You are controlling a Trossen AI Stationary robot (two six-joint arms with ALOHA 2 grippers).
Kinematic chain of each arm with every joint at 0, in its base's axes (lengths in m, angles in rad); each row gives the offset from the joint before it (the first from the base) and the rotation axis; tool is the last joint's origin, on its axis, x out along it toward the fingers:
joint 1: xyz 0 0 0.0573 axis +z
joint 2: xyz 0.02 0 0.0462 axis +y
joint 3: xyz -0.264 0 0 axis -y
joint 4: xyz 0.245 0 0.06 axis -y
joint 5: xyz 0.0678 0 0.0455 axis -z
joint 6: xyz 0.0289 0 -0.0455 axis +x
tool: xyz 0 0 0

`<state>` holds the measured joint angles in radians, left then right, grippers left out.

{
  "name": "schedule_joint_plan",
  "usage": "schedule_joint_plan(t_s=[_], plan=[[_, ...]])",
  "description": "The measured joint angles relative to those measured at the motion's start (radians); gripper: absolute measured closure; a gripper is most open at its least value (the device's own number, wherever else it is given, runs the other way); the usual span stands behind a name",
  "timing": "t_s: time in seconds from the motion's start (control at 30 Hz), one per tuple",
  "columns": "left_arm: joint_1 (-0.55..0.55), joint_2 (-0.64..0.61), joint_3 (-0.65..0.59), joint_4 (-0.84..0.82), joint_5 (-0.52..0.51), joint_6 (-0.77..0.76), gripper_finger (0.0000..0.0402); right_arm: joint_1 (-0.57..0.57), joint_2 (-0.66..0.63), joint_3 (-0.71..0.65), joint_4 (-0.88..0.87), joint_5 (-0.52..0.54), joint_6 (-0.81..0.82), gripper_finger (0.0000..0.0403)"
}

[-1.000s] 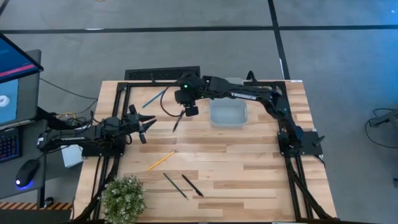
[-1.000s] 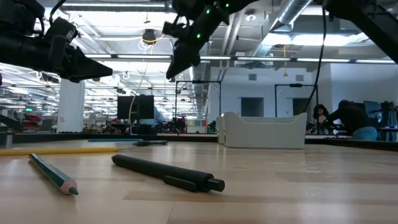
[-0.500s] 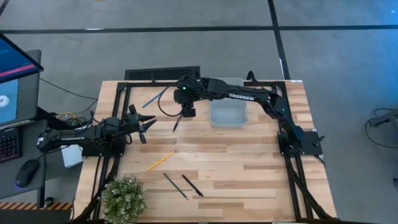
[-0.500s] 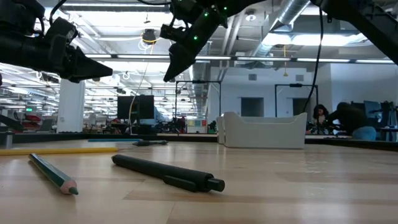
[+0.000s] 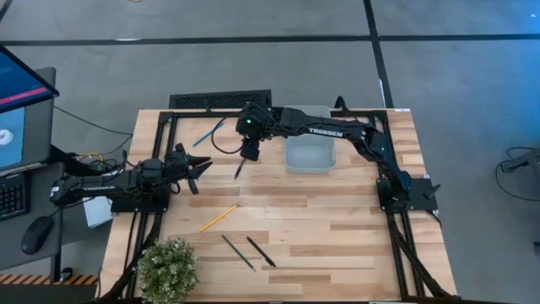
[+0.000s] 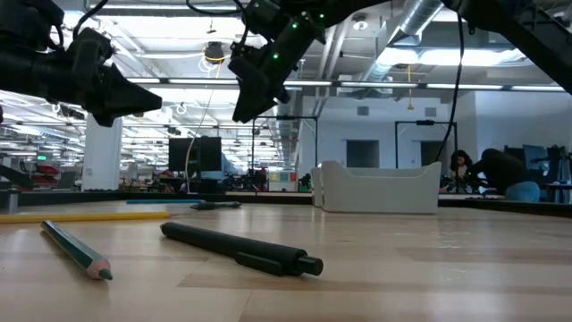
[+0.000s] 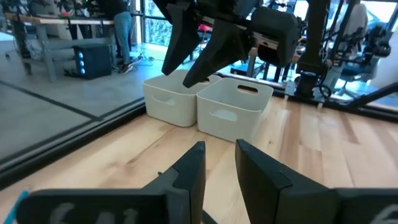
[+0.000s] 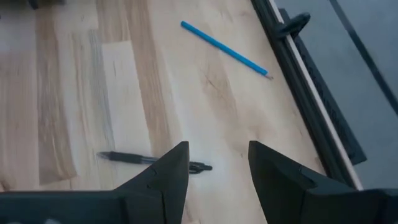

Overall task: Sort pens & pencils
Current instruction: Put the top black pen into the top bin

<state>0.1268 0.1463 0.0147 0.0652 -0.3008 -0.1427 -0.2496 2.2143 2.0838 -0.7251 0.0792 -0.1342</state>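
currently one black pen (image 8: 155,160) lies flat on the tabletop (image 5: 337,219) right under the right gripper (image 8: 214,163), only one end of it reaching into the gap between the gripper's fingers in the right wrist view; it looks like the next pick. the light blue pencil (image 5: 208,133) lies slanted near the far edge, close to the black frame rail (image 5: 219,100), well apart from that pen. the yellow pencil (image 5: 218,218) sits alone toward the middle-left, and two more dark sticks (image 5: 251,252) lie side by side near the front edge; in the low view one is a matte black pen (image 6: 239,248), the other a greenish pencil (image 6: 75,250) with a sharpened tip. right gripper hangs above the pen with its fingers parted and nothing between them, not yet lined up to straddle the barrel. left gripper (image 5: 192,170) waits over the left side of the tabletop, fingers only narrowly apart, holding nothing. two pale plastic bins (image 7: 208,102) stand side by side at the far middle, smooth-walled with cut-out handles, probably one for each kind. tabletop is light butcher-block wood in glued strips, smooth enough that round sticks could roll. a small potted plant (image 5: 166,268) sits at the front-left corner.
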Motion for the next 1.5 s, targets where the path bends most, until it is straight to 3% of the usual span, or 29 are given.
schedule_joint_plan(t_s=[0.3, 0.53, 0.73, 0.87, 1.1, 1.33, 1.5], plan=[[0.0, 0.0, -0.001, 0.004, -0.002, 0.003, 0.0323, -0.001, 0.0, 0.0, 0.0, -0.003, -0.22, 0.0214], [0.0, 0.0, 0.0, 0.003, -0.001, -0.062, 0.0323, -0.008, 0.0, 0.0, -0.027, -0.004, -0.24, 0.0214], [0.001, 0.058, 0.116, -0.157, 0.003, -0.006, 0.0323, -0.015, 0.0, 0.0, -0.024, -0.003, -0.24, 0.0214], [0.022, 0.149, 0.261, -0.276, -0.051, 0.003, 0.0323, -0.014, 0.0, 0.0, -0.026, -0.003, -0.24, 0.0214], [0.085, 0.412, 0.554, -0.565, 0.02, -0.006, 0.0323, -0.013, 0.0, 0.0, -0.038, -0.003, -0.24, 0.0214], [0.18, 0.727, 0.825, -0.906, -0.02, 0.121, 0.0323, -0.013, 0.0, 0.0, -0.115, -0.003, -0.228, 0.0214], [0.252, 0.872, 0.924, -1.002, -0.052, 0.214, 0.0323, -0.013, 0.0, 0.0, -0.143, -0.003, -0.194, 0.0214]])
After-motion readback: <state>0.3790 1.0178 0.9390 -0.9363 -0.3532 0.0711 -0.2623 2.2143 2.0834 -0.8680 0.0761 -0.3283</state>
